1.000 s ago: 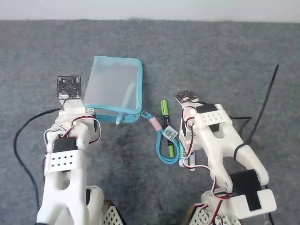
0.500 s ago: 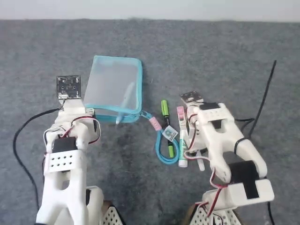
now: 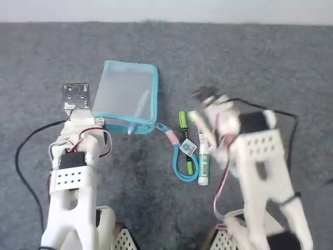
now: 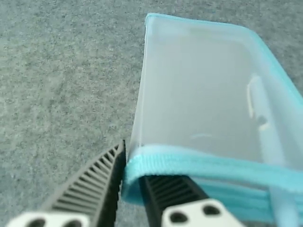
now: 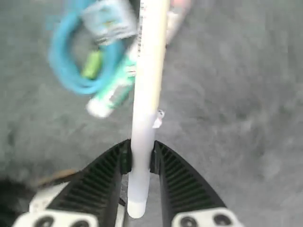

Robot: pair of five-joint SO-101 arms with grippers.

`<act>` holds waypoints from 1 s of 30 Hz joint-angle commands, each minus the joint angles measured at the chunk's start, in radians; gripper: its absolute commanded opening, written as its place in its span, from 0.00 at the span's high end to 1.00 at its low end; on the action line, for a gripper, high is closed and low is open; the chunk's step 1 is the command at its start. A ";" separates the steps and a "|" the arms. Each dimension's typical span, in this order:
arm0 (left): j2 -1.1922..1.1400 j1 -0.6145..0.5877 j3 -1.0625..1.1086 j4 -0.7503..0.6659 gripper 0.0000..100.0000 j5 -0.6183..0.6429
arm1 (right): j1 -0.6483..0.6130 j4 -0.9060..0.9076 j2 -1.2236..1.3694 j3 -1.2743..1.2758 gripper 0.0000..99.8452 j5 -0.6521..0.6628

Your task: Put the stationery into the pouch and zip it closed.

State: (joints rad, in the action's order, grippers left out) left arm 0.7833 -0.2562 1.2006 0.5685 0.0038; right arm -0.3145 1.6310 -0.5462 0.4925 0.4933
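High view: the teal-edged pouch [image 3: 127, 94] is laid flat on the grey surface [image 3: 260, 62], with a pale pen [image 3: 139, 110] seen through it. Its near left corner is taken by the left hand [image 3: 99, 125]. A green highlighter [image 3: 183, 120], a green-and-white marker [image 3: 203, 165] and a teal strap [image 3: 179, 169] are found just right of it.

Left wrist view: that hand is clamped on the pouch's teal edge.

Right wrist view: the right hand [image 5: 140, 151] is clamped on a white pen [image 5: 147, 71], with strap and marker seen beyond.

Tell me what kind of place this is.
Probably a tabletop robotics test bench: a grey carpet-like mat, the left arm clamping a blue-edged pouch, the right arm gripping a white pen, and a loose black cable trailing across the mat.
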 commanded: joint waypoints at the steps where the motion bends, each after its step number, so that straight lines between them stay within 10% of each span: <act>1: -0.006 0.000 -0.015 -0.038 0.99 0.015 | -0.217 0.051 -0.156 -0.058 0.99 0.052; 16: -0.005 0.264 0.025 -0.038 0.99 -0.005 | -0.381 -0.130 -0.079 0.114 0.99 -0.025; 30: -0.005 0.265 0.028 -0.038 0.99 0.000 | -0.105 -0.229 0.186 0.035 0.99 -0.098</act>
State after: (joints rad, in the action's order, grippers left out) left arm 0.7833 -0.0046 1.2344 0.5654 -0.0084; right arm -0.4710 1.4223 -0.4189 0.6122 0.4626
